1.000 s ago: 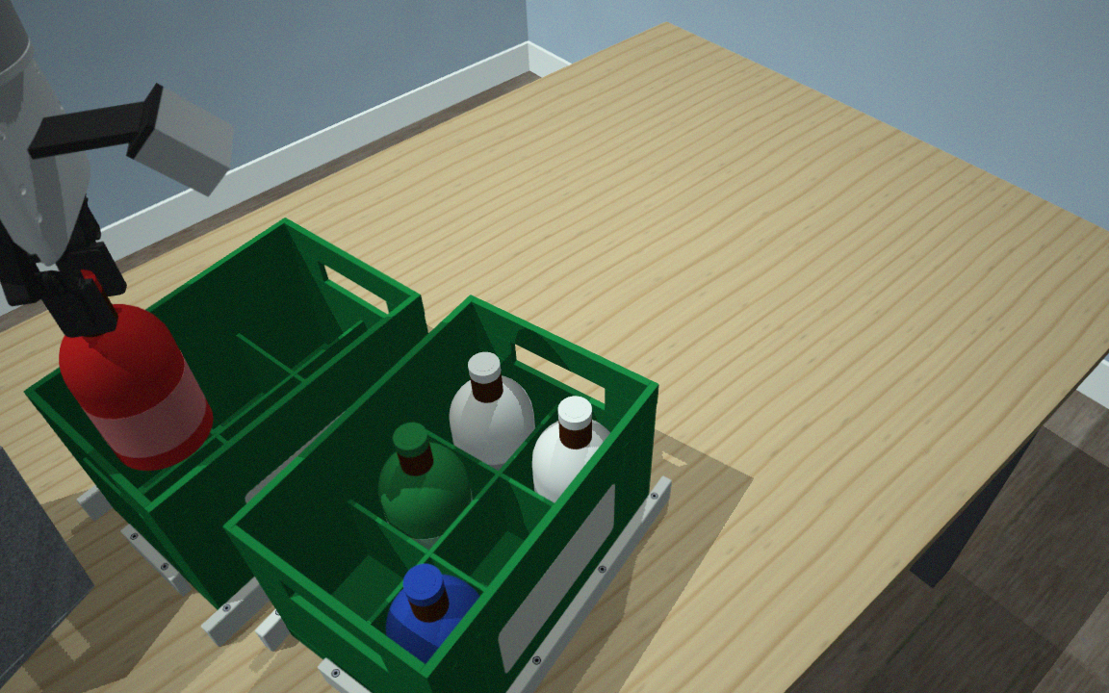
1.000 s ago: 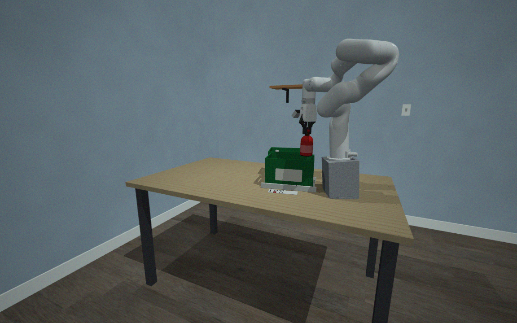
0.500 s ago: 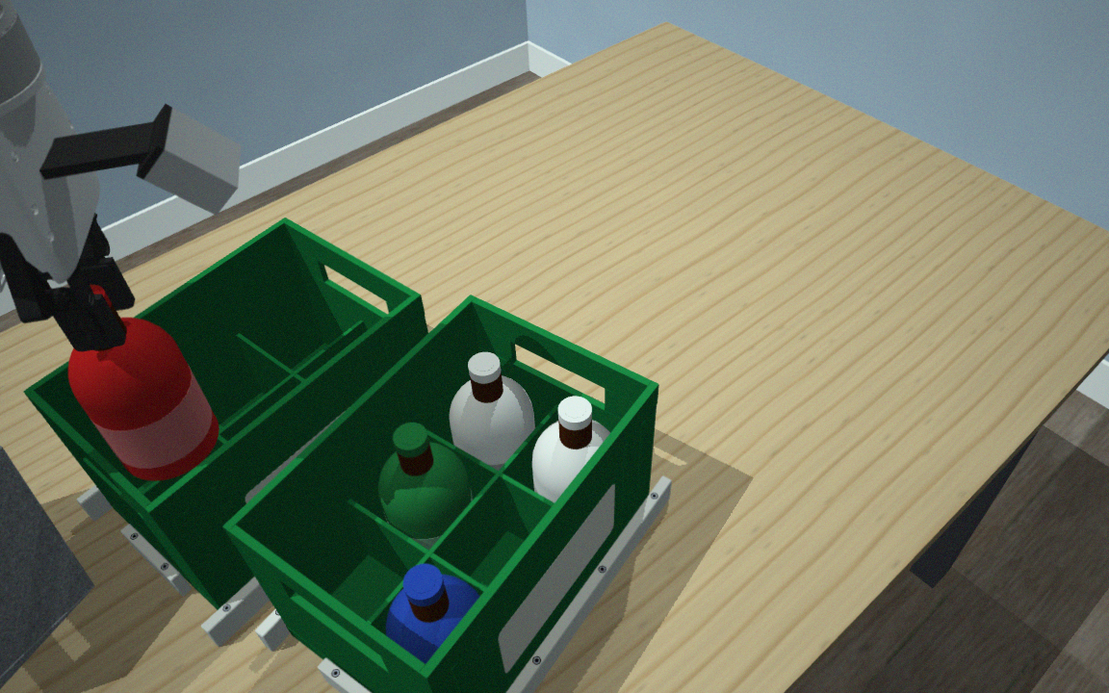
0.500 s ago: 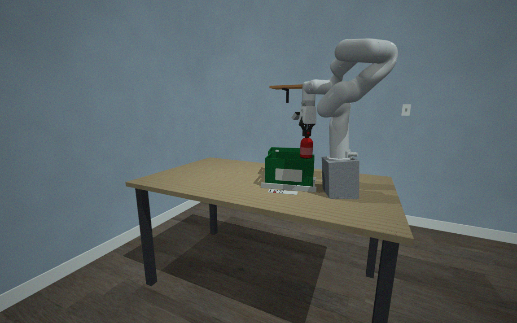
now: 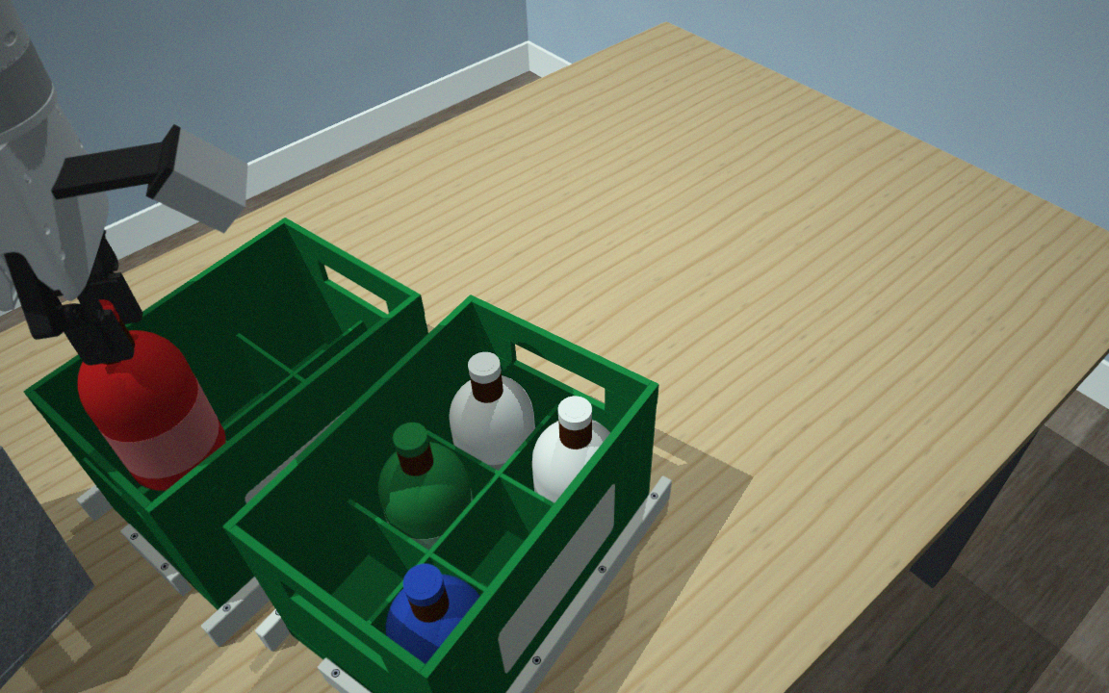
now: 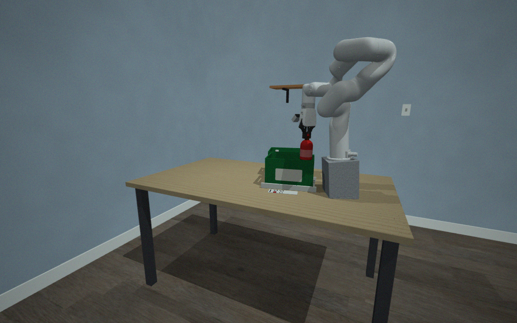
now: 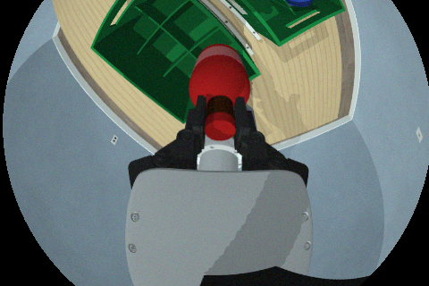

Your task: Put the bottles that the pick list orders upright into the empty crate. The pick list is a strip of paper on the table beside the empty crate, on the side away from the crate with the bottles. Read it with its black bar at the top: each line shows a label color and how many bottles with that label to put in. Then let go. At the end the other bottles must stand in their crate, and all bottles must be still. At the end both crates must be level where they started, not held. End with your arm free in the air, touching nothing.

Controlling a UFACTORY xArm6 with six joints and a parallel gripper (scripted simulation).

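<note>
Placement in hand — end effector (image 5: 103, 320) (image 6: 306, 132) (image 7: 220, 107) grips red bottle (image 5: 149, 400) (image 6: 306, 150) (image 7: 219, 73) beneath it; next, lower upright into receiving crate (image 5: 182, 495) (image 6: 288, 174) (image 7: 138, 85) below.

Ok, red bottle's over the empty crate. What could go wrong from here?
The red bottle hangs by its neck in the jaws, so it might swing or tilt if bumped.

It is near the end wall of the empty crate; its base could catch the rim on the way down.

It could also land on a divider and end up leaning.
</note>
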